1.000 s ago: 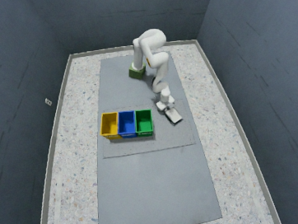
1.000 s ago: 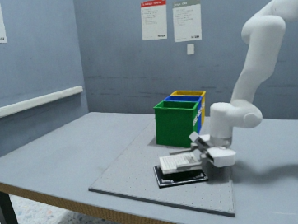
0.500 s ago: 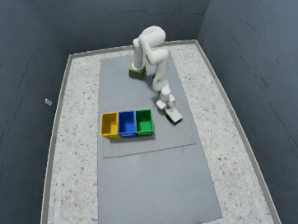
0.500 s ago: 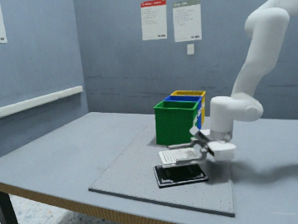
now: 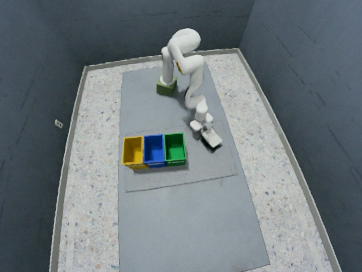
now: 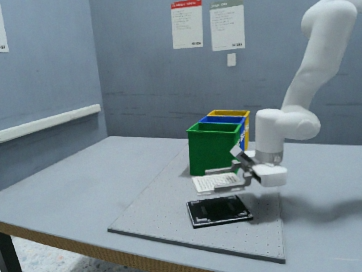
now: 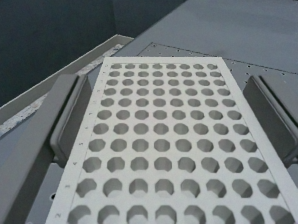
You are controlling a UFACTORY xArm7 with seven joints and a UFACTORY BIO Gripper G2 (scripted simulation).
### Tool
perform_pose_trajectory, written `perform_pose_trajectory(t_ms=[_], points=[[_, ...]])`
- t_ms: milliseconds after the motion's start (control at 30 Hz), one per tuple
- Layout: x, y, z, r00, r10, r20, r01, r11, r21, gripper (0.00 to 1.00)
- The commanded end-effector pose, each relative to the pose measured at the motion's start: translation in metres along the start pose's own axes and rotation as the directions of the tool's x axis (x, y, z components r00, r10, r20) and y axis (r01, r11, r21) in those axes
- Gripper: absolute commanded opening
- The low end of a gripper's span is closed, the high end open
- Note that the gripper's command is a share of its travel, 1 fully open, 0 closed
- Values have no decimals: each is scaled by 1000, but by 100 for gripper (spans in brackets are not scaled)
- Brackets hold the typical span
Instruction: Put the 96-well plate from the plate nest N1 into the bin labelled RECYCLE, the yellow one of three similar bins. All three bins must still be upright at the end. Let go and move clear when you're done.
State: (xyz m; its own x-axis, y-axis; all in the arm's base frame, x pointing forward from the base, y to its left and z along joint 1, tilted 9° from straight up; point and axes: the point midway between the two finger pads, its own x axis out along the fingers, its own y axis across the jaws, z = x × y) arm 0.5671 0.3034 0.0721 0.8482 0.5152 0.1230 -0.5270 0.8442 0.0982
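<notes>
Though aloft, plate [image 5: 214, 139] [image 6: 212, 183] [image 7: 161, 136] within pincer [image 5: 207, 134] [image 6: 210, 180] [image 7: 166, 95].

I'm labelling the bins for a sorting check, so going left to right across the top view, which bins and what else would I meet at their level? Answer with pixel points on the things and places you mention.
Yellow bin [image 5: 133, 151], blue bin [image 5: 154, 149], green bin [image 5: 175, 147] [image 6: 215, 152], white well plate [image 5: 212, 138] [image 6: 216, 183] [image 7: 161, 137].
</notes>
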Motion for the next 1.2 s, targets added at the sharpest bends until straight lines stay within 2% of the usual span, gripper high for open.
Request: perform_pose_trajectory(t_ms=[0,1167], points=[[1,0,9,1000,0,4,0,1000,-1,0],[1,0,60,1000,0,4,0,1000,-1,0]])
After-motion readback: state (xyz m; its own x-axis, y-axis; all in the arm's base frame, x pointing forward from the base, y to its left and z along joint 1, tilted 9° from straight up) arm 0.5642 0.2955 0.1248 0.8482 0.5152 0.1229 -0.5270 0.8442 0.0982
